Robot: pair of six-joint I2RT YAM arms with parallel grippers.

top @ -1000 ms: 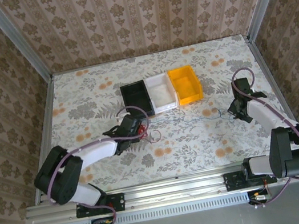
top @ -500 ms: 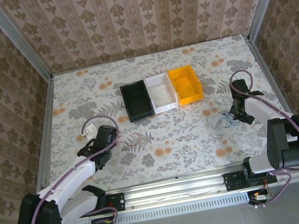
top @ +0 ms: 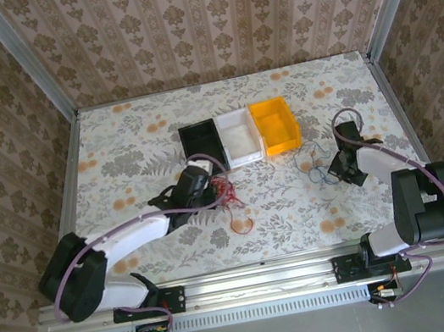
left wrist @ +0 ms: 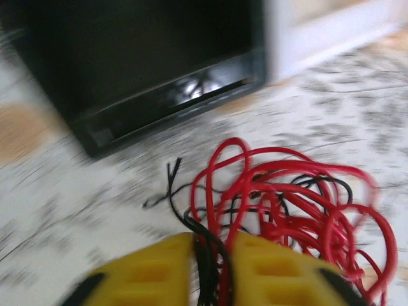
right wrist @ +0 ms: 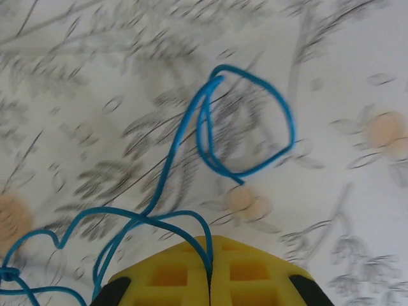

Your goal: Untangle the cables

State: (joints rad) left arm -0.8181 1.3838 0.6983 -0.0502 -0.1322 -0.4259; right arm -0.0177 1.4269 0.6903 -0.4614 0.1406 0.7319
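Two arms on a flower-patterned table (top: 108,152), taken from the left. Left arm stretched from the near left corner toward mid-table, left gripper (top: 211,187) ending just in front of the black bin (top: 204,147). From the left wrist: yellow fingers (left wrist: 146,268) of the left gripper standing slightly apart, dark and red strands running back through the narrow gap; cannot tell whether pinched or merely lying there. Just ahead of those fingers, the red cable (left wrist: 287,197) heaped in loose loops on the tabletop, the dark cable (left wrist: 171,188) threaded through it and poking out at the left toward the black bin. From above, the same red cable (top: 226,193) right at the gripper tip, plus one red loop lying apart, nearer the arm bases. Behind, in a tight row: black bin, white bin (top: 240,137), orange bin (top: 275,125), side walls touching. Farther right, the blue cable (top: 315,168) in thin loose curls in front of the orange bin, well apart from the red heap. Right gripper (top: 337,171) at the right end of those curls. From the right wrist: right gripper (right wrist: 209,248) clamped fully together on the blue cable (right wrist: 290,127), strand entering the seam between the fingers, then looping away across the tabletop.
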